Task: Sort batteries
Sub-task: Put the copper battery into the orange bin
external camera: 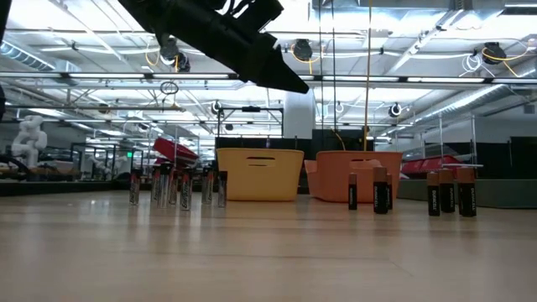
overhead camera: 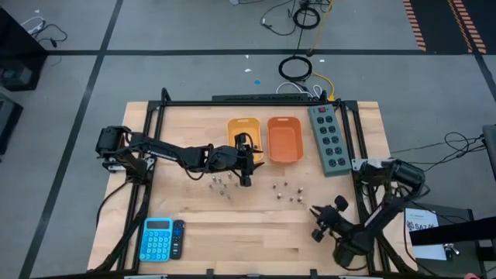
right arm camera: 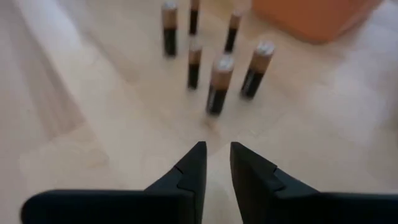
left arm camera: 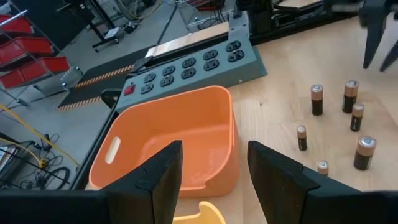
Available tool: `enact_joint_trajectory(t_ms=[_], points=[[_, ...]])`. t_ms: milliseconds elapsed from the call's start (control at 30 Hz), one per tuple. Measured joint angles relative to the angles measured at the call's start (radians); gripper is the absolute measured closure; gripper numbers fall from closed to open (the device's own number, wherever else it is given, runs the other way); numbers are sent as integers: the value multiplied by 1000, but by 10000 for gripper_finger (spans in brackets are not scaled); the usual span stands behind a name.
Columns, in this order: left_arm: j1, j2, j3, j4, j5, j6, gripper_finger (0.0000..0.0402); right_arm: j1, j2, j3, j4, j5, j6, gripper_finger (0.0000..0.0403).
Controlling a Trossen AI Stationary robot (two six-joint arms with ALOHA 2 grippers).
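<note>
Batteries stand upright on the wooden table in two groups. Silvery ones (overhead camera: 221, 183) (external camera: 176, 186) are in front of the yellow bin (overhead camera: 242, 133). Dark copper-topped ones (overhead camera: 285, 191) (left arm camera: 348, 118) (right arm camera: 214, 84) are in front of the orange bin (overhead camera: 284, 139) (left arm camera: 174, 143). My left gripper (overhead camera: 254, 152) (left arm camera: 214, 177) is open and empty. It hangs raised over the yellow bin's edge (left arm camera: 199, 214), facing the orange bin. My right gripper (overhead camera: 315, 212) (right arm camera: 217, 158) sits low near the dark batteries, its fingers a narrow gap apart and nothing between them.
A grey-green power strip (overhead camera: 327, 139) (left arm camera: 193, 65) lies right of the orange bin. A blue calculator (overhead camera: 157, 239) and a dark remote lie at the near left corner. Bare wood stretches along the near edge between the calculator and my right arm. Cables lie on the floor beyond.
</note>
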Motion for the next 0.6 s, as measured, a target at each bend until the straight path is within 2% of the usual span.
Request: enact_joint_trajectory(t_ms=[167,333,433,600], points=[[7,0,0,-10,2,0,210,-18,2,-110,269,30,-99,269],[20,0,0,-26,2,-4,210,-34,2,-116,252,79,-117,211],[24,0,0,-32,2,-26,210,-48,2,-118,248,121,-118,204],[27,0,0,-43,2,-27,210,-83,10,-120,249,205,-153,217]])
